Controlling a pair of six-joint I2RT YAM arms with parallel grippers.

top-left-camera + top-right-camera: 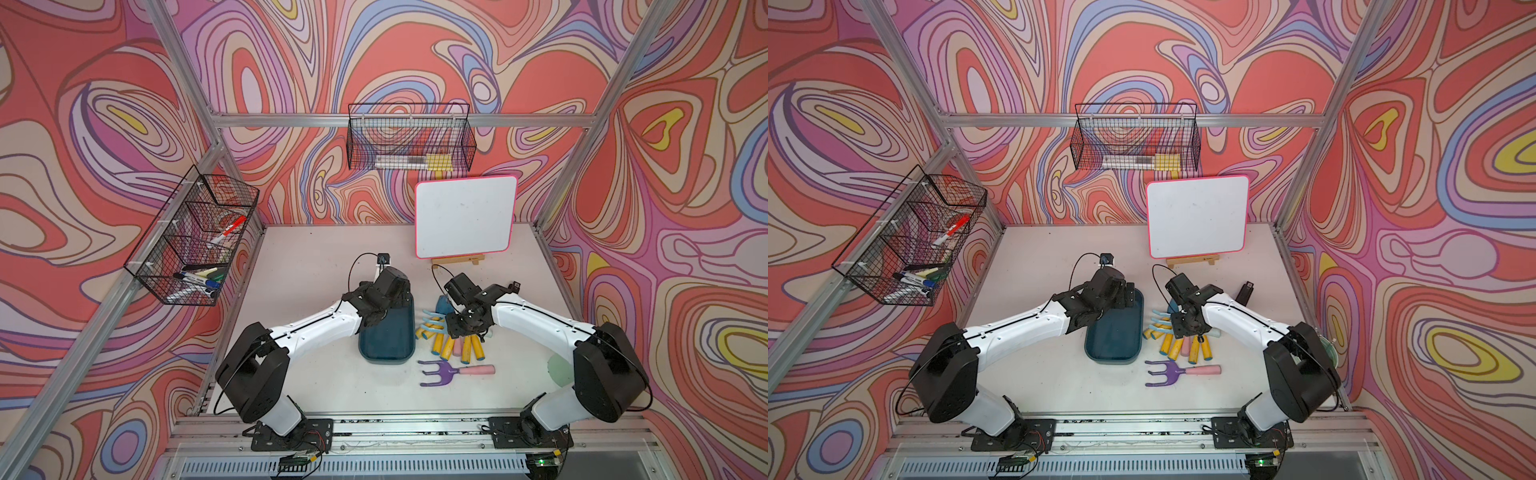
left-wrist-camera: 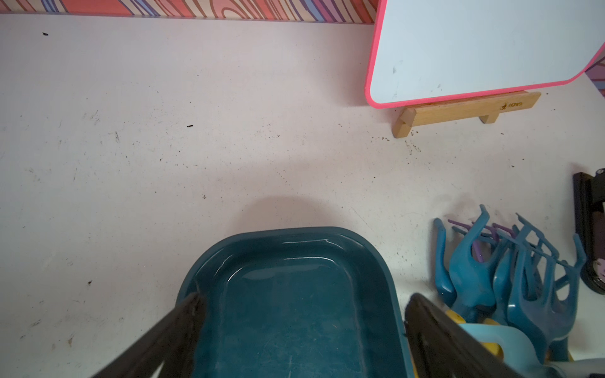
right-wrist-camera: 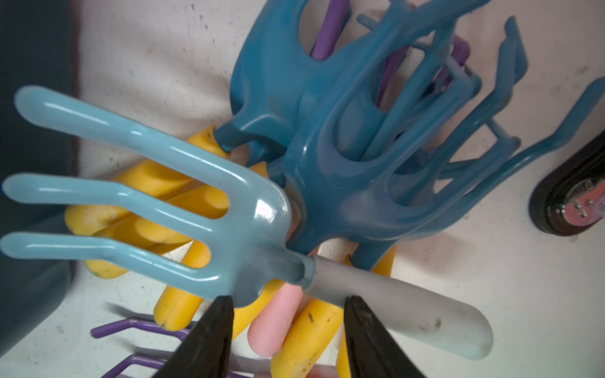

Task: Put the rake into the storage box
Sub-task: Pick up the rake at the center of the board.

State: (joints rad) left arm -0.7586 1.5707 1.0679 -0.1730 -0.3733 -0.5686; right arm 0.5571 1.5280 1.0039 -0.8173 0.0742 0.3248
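Table [image 1: 299, 257] left of & beyond storage box [image 1: 390, 345]: open, room for approach. Box near half was open from above. Far half sat under left gripper [image 2: 306, 297], fingers spread abt as wide as box. Box right side tight: pile of toy tools [image 1: 451, 347] lay just beside rim. Right gripper [image 3: 289, 299] hung low over pile, fingers either side of light-blue rake [image 3: 163, 196]. Purple rake [image 1: 455, 371] lay alone nr box front-right corner, gap btwn it & pile. Whiteboard [image 1: 463, 218] blocked far right. Black device [image 1: 1246, 292] lay right of pile.
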